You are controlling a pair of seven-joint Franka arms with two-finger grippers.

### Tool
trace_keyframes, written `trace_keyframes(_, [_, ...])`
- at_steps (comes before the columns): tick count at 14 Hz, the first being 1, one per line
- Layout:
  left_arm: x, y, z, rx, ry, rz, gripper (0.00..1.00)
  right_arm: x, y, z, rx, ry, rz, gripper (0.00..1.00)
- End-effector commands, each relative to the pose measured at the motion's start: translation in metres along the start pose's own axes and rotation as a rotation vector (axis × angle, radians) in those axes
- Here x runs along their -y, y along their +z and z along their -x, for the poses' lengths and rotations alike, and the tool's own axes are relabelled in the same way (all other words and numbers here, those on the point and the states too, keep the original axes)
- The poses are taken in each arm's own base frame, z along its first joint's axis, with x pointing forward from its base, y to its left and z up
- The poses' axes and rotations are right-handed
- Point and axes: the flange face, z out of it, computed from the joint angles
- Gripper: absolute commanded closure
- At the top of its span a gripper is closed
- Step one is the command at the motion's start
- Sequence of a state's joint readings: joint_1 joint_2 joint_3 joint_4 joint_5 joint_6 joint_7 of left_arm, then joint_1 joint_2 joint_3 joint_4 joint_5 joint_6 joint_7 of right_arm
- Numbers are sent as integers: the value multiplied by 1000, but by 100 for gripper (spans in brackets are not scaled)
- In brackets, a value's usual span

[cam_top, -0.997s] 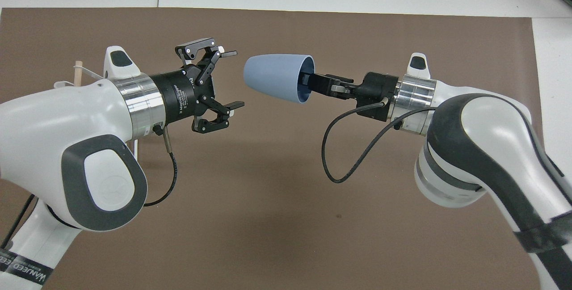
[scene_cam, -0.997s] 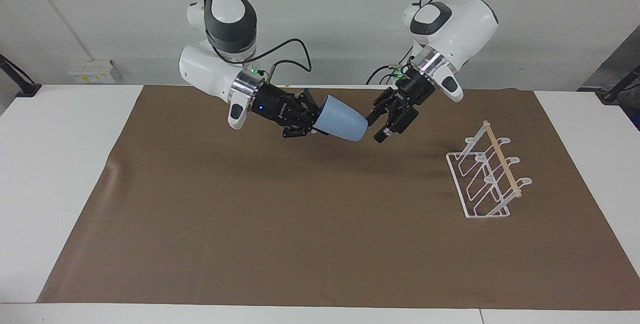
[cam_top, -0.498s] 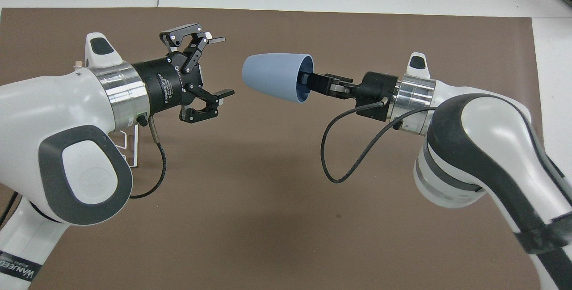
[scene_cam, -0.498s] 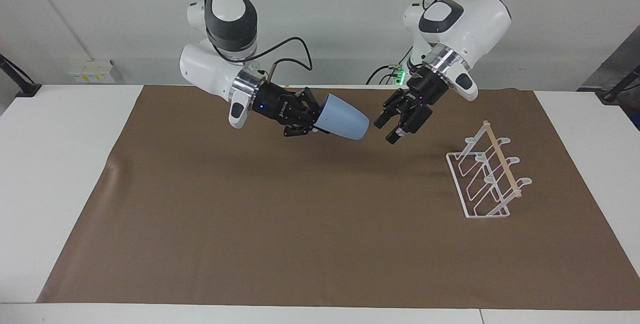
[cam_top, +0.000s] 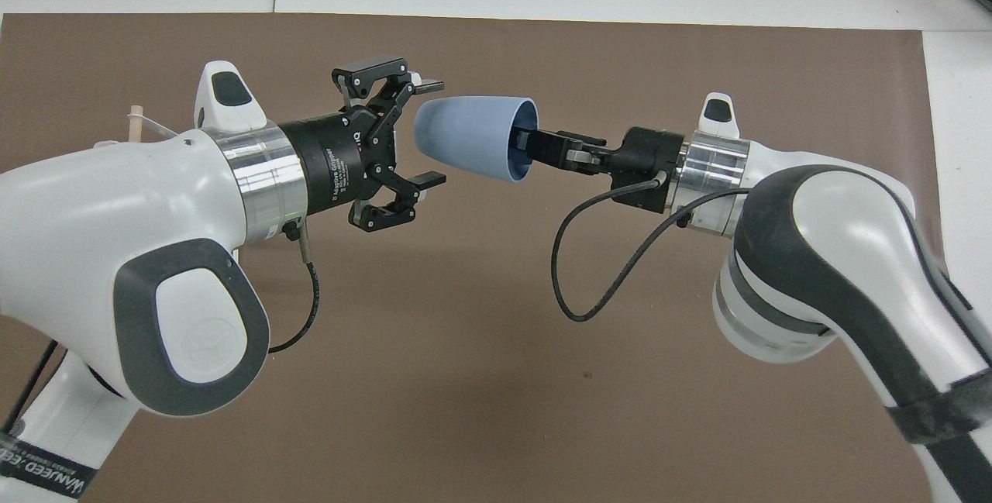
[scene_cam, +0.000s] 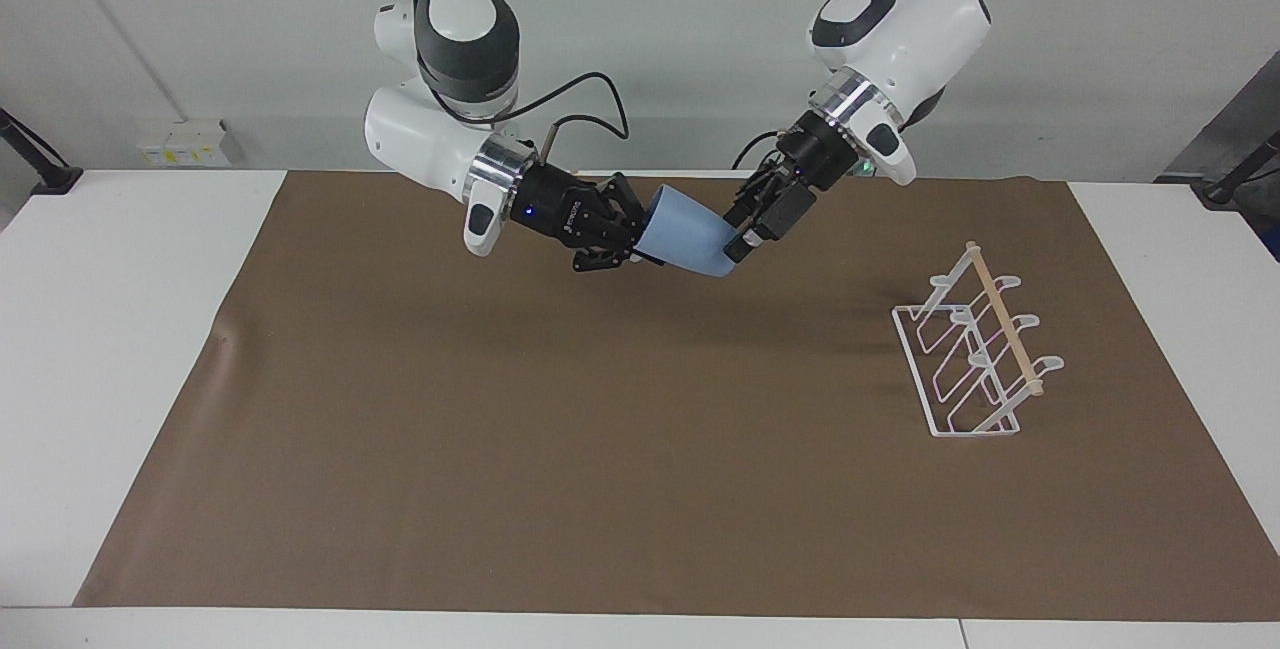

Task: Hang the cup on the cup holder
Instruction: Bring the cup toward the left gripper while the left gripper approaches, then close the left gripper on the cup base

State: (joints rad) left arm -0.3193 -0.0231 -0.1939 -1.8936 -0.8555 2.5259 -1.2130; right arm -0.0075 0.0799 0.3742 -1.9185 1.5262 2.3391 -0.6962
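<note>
The light blue cup [scene_cam: 685,234] [cam_top: 469,135] hangs tilted on its side in the air over the brown mat. My right gripper [scene_cam: 628,237] [cam_top: 533,148] is shut on its rim, with one finger inside the mouth. My left gripper [scene_cam: 745,229] [cam_top: 432,132] is open, and its fingertips reach around the cup's closed end; I cannot tell whether they touch it. The white wire cup holder [scene_cam: 975,354] with its wooden rod stands on the mat toward the left arm's end of the table. From overhead only the holder's rod tip [cam_top: 136,119] shows past the left arm.
A brown mat [scene_cam: 600,449] covers most of the white table [scene_cam: 100,329]. A black cable [cam_top: 589,270] loops under the right wrist. An outlet box [scene_cam: 185,142] sits at the wall near the right arm's end.
The left gripper drew back half a second ago and has now closed in on the cup, its open fingers around the base. The right gripper keeps its hold and shifted slightly toward the left gripper.
</note>
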Motion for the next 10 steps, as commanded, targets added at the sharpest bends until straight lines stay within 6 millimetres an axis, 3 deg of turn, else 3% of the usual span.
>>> trace_keyframes(1, [-2,2,3,2,29,-21,0,5,-2,-1,-32,30,-2,100])
trace_keyframes(8, [2,9,3,0,53,-23,0,5,-2,-1,-32,31,-2,100])
trace_keyframes(9, [1,9,3,-1,55,-17,6,5,-2,-1,-32,31,-2,100])
trace_keyframes(10, [-1,8,1,-8,52,-1,19,4,-3,-1,-45,29,10,100])
